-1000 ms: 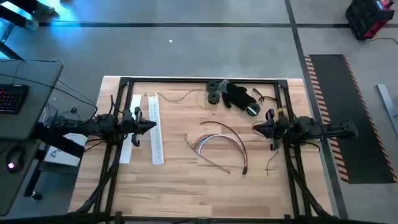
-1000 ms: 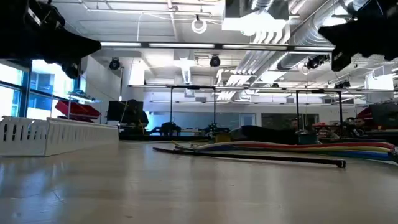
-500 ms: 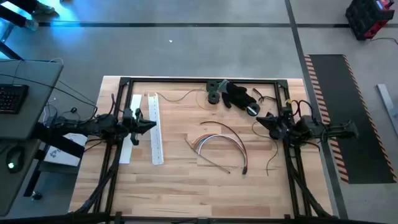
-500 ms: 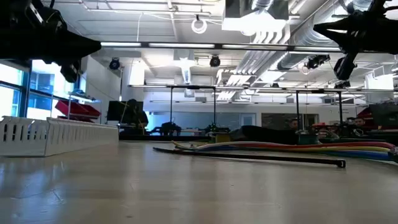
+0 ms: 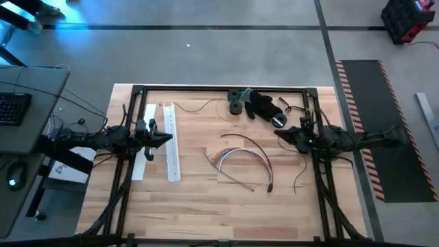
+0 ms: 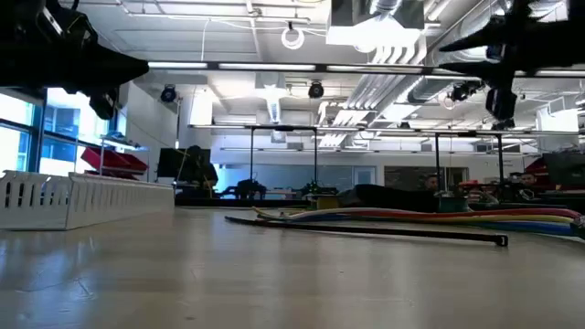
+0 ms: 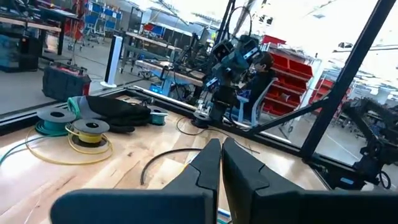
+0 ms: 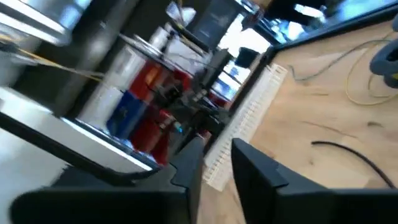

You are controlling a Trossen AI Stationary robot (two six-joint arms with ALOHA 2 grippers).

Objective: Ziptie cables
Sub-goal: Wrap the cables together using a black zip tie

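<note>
The cables (image 5: 240, 156), thin brown, red, green and white wires, lie in a loose arc on the wooden table's middle; in the low view the cables (image 6: 411, 217) lie flat on the tabletop. My left gripper (image 5: 167, 138) hovers shut over the table's left part, pointing toward the cables, fingers nearly together in its wrist view (image 7: 221, 158). My right gripper (image 5: 280, 137) hovers right of the cables, pointing left, with a gap between its fingers (image 8: 214, 165). Neither touches anything.
Two long white perforated strips (image 5: 170, 147) lie under and beside my left gripper. A black heap with round spools (image 5: 257, 104) sits at the far edge. A black frame (image 5: 219, 88) rings the table. Bare wood lies near the front edge.
My right gripper has turned about its wrist and now hangs more level in the low view, shifting slightly toward the cables. The cables have not moved.
</note>
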